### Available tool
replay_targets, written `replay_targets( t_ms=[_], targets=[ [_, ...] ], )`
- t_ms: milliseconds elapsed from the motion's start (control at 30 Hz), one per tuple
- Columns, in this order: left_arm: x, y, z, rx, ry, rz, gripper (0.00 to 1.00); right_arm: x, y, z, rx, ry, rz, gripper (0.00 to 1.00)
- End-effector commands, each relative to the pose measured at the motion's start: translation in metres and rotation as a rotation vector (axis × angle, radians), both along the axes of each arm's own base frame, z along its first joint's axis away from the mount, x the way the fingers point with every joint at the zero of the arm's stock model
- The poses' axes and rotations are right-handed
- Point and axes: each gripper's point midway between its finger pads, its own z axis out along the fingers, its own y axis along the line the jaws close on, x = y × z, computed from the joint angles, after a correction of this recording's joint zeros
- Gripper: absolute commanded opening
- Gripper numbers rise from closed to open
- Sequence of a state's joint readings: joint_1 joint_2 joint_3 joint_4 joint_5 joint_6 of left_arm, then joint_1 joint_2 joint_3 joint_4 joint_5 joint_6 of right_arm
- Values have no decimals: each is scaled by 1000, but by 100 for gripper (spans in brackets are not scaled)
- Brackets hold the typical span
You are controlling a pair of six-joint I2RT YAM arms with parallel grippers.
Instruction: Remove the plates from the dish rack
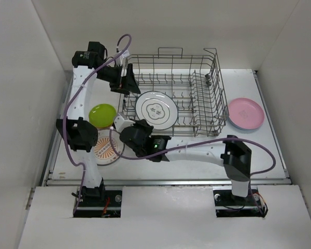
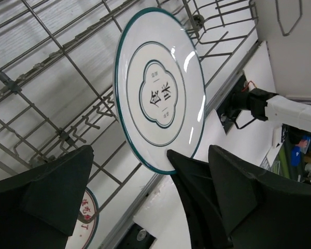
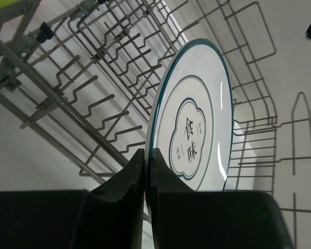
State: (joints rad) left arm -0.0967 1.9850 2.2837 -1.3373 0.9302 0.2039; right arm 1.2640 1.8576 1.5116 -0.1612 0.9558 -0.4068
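Note:
A white plate with a teal rim and printed characters is tilted at the front left of the grey wire dish rack. My right gripper is shut on its near-left rim; in the right wrist view the fingers pinch the plate edge-on. My left gripper is open at the rack's left side. In its view the plate stands just beyond the wide-apart fingers, with a dark finger at its lower rim. No other plate shows in the rack.
A lime green plate and a white plate with an orange pattern lie left of the rack. A pink plate lies to its right. White walls close in the table on three sides.

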Motion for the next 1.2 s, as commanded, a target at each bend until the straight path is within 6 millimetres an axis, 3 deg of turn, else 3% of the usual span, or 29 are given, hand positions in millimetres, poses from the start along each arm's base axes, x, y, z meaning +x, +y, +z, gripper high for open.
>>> replay_targets(
  t_ms=[0, 133, 300, 467, 633, 667, 700, 900, 967, 1000, 1067, 1133, 1167],
  targets=[
    [-16, -1, -17, 48, 76, -58, 90, 9, -3, 45, 82, -133, -151, 0],
    [-12, 8, -50, 122, 154, -74, 83, 2, 7, 43, 62, -140, -147, 0],
    [-13, 5, -56, 125, 168, -90, 75, -1, 13, 37, 50, -141, -144, 0],
    [-31, -6, -58, 82, 229, -159, 60, -5, 19, 37, 63, -136, -117, 0],
    [-38, -13, -53, 19, 263, -175, 18, -6, 23, 33, 66, -127, -96, 0],
    [-38, -13, -53, 19, 263, -175, 3, -6, 23, 33, 66, -127, -96, 0],
    [-38, -14, -52, 9, 264, -176, 0, -6, 23, 33, 66, -127, -96, 0],
    [-37, -14, -50, 8, 255, -176, 0, -6, 17, 25, 73, -128, -128, 0],
    [-36, -15, -47, -2, 246, -177, 0, -6, 15, 21, 75, -127, -139, 9],
    [-36, -15, -47, -2, 246, -177, 0, -6, 13, 22, 86, -131, -155, 28],
    [-33, -13, -47, -4, 243, -163, 0, -7, 10, 19, 85, -131, -164, 48],
    [-33, -13, -47, -4, 250, -157, 0, -7, 10, 18, 114, -130, -179, 65],
    [-33, -13, -47, -4, 250, -157, 0, -7, 9, 17, 102, -128, -178, 68]
  ],
)
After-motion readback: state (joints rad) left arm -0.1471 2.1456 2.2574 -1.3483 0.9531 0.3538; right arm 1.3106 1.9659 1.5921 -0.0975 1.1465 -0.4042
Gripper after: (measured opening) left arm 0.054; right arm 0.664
